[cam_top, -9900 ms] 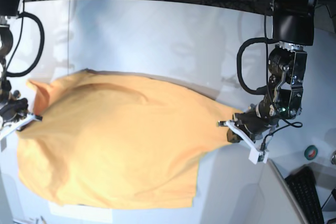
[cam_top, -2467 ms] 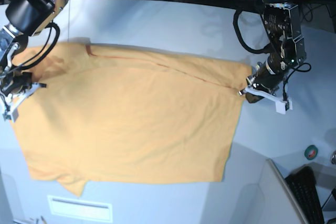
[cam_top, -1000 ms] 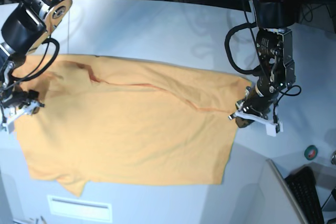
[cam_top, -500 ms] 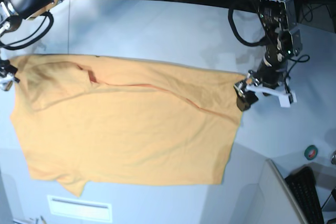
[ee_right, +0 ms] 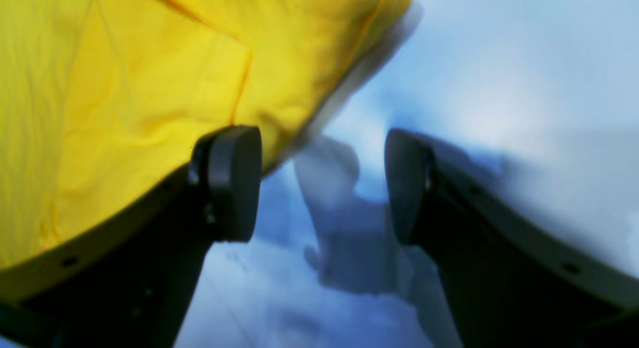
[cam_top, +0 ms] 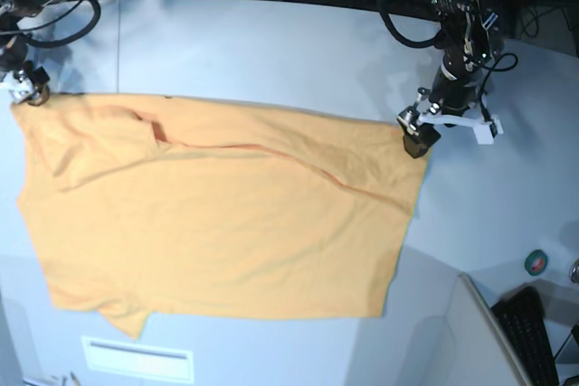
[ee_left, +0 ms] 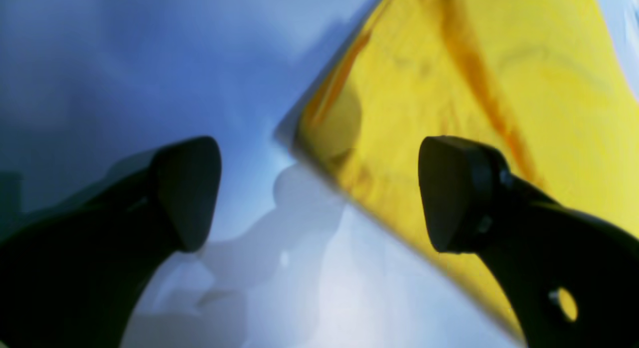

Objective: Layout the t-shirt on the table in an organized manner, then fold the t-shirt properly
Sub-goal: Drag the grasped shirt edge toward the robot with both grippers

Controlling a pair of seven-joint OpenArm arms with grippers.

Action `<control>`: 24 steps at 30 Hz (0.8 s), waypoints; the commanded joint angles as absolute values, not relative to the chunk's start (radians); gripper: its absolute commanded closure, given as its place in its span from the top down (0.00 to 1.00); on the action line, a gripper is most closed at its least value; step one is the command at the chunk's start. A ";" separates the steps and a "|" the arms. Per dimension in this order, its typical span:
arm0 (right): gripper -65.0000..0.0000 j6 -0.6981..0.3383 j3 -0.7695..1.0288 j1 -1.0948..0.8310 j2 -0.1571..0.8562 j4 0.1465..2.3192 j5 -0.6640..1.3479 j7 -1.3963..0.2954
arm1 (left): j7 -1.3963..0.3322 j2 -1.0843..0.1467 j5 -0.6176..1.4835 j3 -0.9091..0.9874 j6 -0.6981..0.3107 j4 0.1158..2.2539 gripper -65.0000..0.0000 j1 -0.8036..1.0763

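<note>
Both grippers are standing open, nothing between the pads on either one.

Left gripper (ee_left: 319,193): jaws are sitting wide apart. In its wrist view the t-shirt (ee_left: 479,103) is lying flat under and beyond it, one corner of the cloth pointing into the gap between the pads, not clamped. One pad is hanging over bare table (ee_left: 125,63), the other over the fabric. In the base view this gripper (cam_top: 450,124) is hovering right at the shirt's far corner on that view's right.

Right gripper (ee_right: 322,183): jaws are apart too, though narrower than the left. The t-shirt (ee_right: 125,88) is showing to one side of the near pad, its hemmed corner ending just short of the gap; table (ee_right: 499,78) is showing through the gap. In the base view it (cam_top: 25,86) is sitting at the shirt's top corner on that view's left, partly at the frame edge, so contact with the cloth is unclear.

The t-shirt (cam_top: 217,210) is lying spread out on the table (cam_top: 271,51), plain orange side up, mostly flat. A long diagonal crease is running across its upper part, with a small fold near the upper corner on the left of the base view. A sleeve is poking out at the near edge, lower left of that view.
</note>
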State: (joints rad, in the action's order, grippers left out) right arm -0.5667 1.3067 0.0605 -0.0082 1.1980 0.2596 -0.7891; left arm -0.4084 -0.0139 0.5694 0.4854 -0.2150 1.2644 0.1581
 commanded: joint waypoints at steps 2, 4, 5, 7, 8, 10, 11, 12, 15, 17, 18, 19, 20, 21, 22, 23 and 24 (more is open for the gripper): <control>0.58 -0.575 1.314 0.082 0.035 1.161 0.278 -0.753 | -0.406 -0.016 0.578 0.486 -0.226 1.239 0.91 0.137; 0.58 -0.575 1.307 0.090 0.059 1.093 0.278 -0.727 | -0.406 -0.016 0.578 0.479 -0.226 1.211 0.91 0.122; 0.57 -0.575 1.296 0.091 0.070 1.064 0.278 -0.716 | -0.406 -0.016 0.578 0.479 -0.226 1.202 0.91 0.114; 0.57 -0.575 1.287 0.107 0.090 1.007 0.278 -0.691 | -0.406 -0.016 0.578 0.478 -0.226 1.179 0.89 0.099; 0.57 -0.575 1.285 0.108 0.096 0.986 0.278 -0.680 | -0.406 -0.016 0.578 0.478 -0.226 1.167 0.85 0.091; 0.57 -0.575 1.282 0.110 0.110 0.940 0.278 -0.659 | -0.406 -0.018 0.578 0.484 -0.226 1.133 0.67 0.073; 0.55 -0.575 1.282 0.111 0.116 0.918 0.278 -0.651 | -0.406 -0.019 0.578 0.484 -0.226 1.112 0.56 0.062; 0.51 -0.575 1.282 0.116 0.124 0.901 0.278 -0.642 | -0.406 -0.021 0.576 0.484 -0.226 1.093 0.45 0.051; 0.19 -0.578 1.282 0.125 0.147 0.849 0.278 -0.615 | -0.406 -0.022 0.576 0.487 -0.226 1.049 0.07 0.030; 0.00 -0.579 1.280 0.127 0.159 0.834 0.278 -0.607 | -0.406 -0.022 0.573 0.487 -0.226 1.050 0.00 0.031; 0.00 -0.579 1.280 0.131 0.159 0.834 0.278 -0.607 | -0.406 -0.022 0.573 0.487 -0.226 1.058 0.00 0.036; 0.00 -0.579 1.280 0.131 0.159 0.834 0.278 -0.607 | -0.406 -0.024 0.570 0.487 -0.226 1.070 0.00 0.042; 0.00 -0.579 1.280 0.130 0.159 0.835 0.278 -0.608 | -0.406 -0.027 0.570 0.487 -0.226 1.084 0.00 0.044; 0.00 -0.579 1.280 0.127 0.160 0.835 0.278 -0.608 | -0.406 -0.041 0.570 0.487 -0.226 1.096 0.00 0.059; 0.00 -0.579 1.280 0.122 0.160 0.835 0.278 -0.611 | -0.406 -0.050 0.573 0.487 -0.226 1.109 0.00 0.077; 0.00 -0.579 1.280 0.110 0.160 0.835 0.278 -0.624 | -0.406 -0.051 0.573 0.489 -0.226 1.124 0.00 0.091; 0.00 -0.579 1.280 0.101 0.160 0.835 0.278 -0.642 | -0.406 -0.051 0.573 0.489 -0.226 1.141 0.00 0.110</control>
